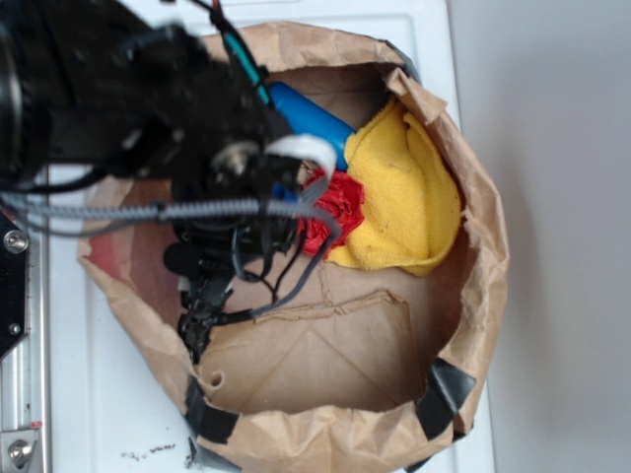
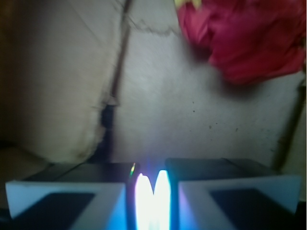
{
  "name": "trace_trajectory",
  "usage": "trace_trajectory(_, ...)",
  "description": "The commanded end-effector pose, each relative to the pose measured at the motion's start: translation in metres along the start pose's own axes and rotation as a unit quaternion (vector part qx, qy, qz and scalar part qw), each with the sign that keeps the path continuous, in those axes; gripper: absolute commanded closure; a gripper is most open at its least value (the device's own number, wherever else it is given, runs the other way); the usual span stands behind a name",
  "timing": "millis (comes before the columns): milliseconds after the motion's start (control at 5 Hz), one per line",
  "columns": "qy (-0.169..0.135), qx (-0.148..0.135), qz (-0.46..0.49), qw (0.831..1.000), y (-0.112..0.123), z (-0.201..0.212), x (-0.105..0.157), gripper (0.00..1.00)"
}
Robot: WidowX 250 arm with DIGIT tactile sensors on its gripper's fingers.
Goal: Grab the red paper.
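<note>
1. A white surface (image 1: 414,20) carries a rolled-down brown paper bag (image 1: 483,296), which corrals its contents.
2. The red paper (image 1: 333,212) sits wedged against the yellow cloth (image 1: 409,197), at the bag's centre.
3. The pincer (image 2: 152,191), nearly together and empty, sees the paper at one o'clock.

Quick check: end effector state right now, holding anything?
End effector: closed, pads nearly touching, holding nothing; the red paper lies apart from it, ahead on the bag floor.

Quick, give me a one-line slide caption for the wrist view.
Wrist view: crumpled bright red paper wad lies at upper right on the brown paper bag floor, apart from the gripper below.
</note>
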State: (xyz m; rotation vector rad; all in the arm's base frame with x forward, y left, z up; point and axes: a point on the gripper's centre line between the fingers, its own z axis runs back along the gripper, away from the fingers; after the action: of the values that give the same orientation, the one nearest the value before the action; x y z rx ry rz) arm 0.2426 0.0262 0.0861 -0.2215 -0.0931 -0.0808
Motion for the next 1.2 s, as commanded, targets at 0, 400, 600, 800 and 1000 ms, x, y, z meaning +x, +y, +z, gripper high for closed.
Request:
trace_trajectory(0,-0.038,-0.046,0.031,0.998,-0.009,0.089,0.031,1.00)
trace_trajectory(400,-0.068,-0.050,0.064,0.994,-0.007,0.078,0.047,0.00)
trace_trajectory(600,-0.095,-0.038,0.105,0.989,-0.006,0.074,0.061,0.00)
trace_trajectory(800,-0.108,-0.018,0.114,0.987,-0.004,0.060,0.068,0.00)
trace_trajectory(1000,-0.130,0.018,0.117,0.985,0.001,0.039,0.075,0.00)
